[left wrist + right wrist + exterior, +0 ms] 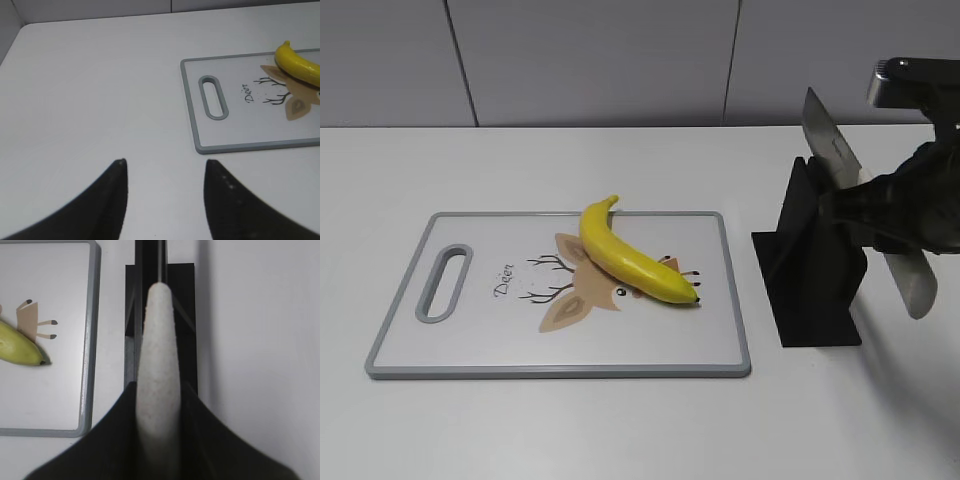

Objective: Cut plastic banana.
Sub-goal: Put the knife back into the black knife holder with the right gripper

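The yellow plastic banana (630,258) lies diagonally on a white cutting board (470,340) with a grey rim and a deer print. Its stem end shows in the left wrist view (297,65) and its dark tip in the right wrist view (20,350). My right gripper (158,390) is shut on the pale handle of a knife (159,350), whose blade (830,145) points up and left above a black knife stand (810,270). My left gripper (165,165) is open and empty above bare table, left of the board. It is out of the exterior view.
The black knife stand (160,270) sits right of the board (92,340) on the white table. A grey panelled wall (620,60) runs behind the table. The board's handle slot (213,97) faces the left gripper.
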Robot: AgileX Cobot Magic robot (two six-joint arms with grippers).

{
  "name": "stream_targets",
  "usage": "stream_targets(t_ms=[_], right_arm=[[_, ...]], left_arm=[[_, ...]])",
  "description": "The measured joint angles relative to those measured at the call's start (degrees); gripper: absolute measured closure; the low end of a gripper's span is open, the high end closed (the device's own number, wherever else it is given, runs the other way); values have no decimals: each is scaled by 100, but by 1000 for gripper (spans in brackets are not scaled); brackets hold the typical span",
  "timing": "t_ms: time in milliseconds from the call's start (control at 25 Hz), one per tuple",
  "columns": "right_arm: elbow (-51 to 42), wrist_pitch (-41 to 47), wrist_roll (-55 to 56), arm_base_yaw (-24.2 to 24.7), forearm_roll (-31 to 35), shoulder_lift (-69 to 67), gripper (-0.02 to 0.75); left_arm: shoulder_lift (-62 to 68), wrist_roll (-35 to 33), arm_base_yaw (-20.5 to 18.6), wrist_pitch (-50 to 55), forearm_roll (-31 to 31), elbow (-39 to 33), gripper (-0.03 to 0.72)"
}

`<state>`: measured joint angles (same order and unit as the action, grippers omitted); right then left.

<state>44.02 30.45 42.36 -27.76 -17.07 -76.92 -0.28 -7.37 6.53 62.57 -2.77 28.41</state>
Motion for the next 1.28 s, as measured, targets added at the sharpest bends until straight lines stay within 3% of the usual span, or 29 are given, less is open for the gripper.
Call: stream_targets(t_ms=[1280], right_arm=[[152,238,-95,-166,-437,-24,563]], left_arm=[[0,0,0,0,0,0,206]])
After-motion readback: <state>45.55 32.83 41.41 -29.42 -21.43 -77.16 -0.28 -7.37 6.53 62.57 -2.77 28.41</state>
